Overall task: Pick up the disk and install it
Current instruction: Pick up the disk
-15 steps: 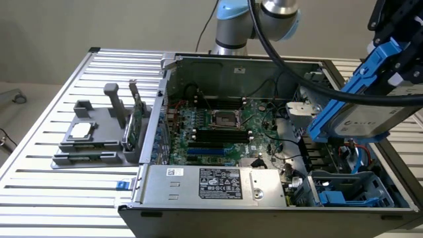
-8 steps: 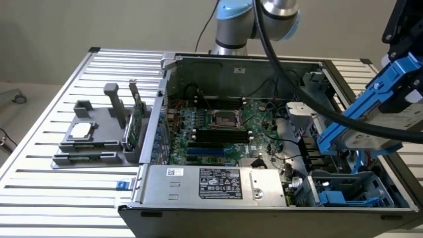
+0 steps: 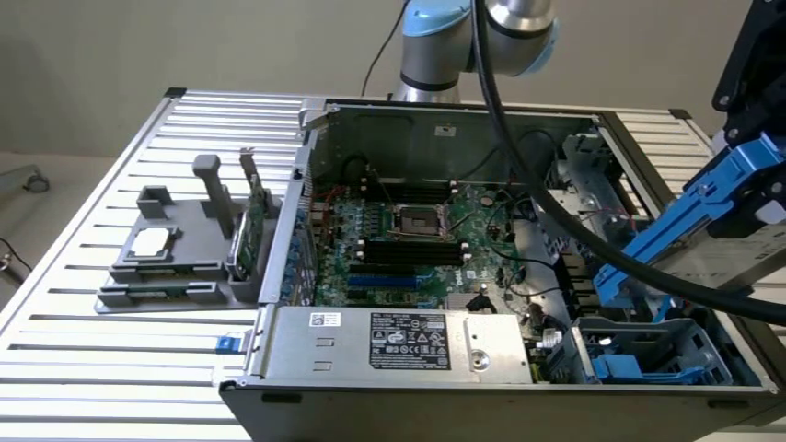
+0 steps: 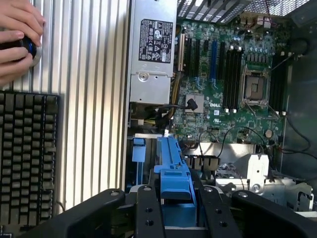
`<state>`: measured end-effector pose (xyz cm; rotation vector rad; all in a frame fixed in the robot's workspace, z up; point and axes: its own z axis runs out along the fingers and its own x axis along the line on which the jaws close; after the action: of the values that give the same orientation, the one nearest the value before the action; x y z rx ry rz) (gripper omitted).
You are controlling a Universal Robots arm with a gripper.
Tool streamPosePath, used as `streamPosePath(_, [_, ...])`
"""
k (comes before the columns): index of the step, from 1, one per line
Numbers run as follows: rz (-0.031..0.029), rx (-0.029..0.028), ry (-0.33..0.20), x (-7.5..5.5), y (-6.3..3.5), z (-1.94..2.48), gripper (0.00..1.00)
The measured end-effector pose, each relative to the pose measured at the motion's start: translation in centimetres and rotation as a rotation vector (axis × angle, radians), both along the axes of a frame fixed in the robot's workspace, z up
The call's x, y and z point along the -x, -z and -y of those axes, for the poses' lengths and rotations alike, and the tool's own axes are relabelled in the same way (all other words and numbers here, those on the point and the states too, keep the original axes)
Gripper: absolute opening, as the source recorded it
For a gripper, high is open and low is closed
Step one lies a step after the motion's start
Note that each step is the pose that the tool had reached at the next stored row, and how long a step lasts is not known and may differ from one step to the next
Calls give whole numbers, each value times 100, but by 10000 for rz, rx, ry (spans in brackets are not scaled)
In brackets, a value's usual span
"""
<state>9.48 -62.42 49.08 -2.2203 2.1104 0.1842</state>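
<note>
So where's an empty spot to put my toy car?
Bare ribbed table lies in front of the grey tray and behind it, also between keyboard and computer case. Crowded: inside the case, and where the end effector holds the disk.

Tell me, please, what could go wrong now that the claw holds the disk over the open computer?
1. The disk hangs tilted in the claw, so it may meet the drive cage crookedly and jam.
2. The black cable runs close beside the disk and could snag on it.
3. If the grip slips, the disk could drop into the open case.
</note>
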Motion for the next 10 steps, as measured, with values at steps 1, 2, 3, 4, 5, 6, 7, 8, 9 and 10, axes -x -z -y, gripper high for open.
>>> streamPosePath(1, [14, 1, 1, 0, 18, 0, 33])
streamPosePath(2, [28, 1, 1, -1, 37, 0, 33])
streamPosePath(3, [41, 1, 2, -2, 55, 0, 33])
streamPosePath(4, [46, 2, 0, -10, 73, 1, 33])
streamPosePath(5, [47, 3, 1, -37, 90, 2, 33])
streamPosePath(6, [47, 2, 2, -59, 108, 2, 33])
streamPosePath(7, [48, 3, 1, -75, 125, 2, 33])
streamPosePath(8, [48, 1, 2, -91, 145, 5, 33])
streamPosePath(9, [48, 1, 2, -102, 163, 9, 33])
streamPosePath(10, [49, 4, 2, -109, 181, 9, 33])
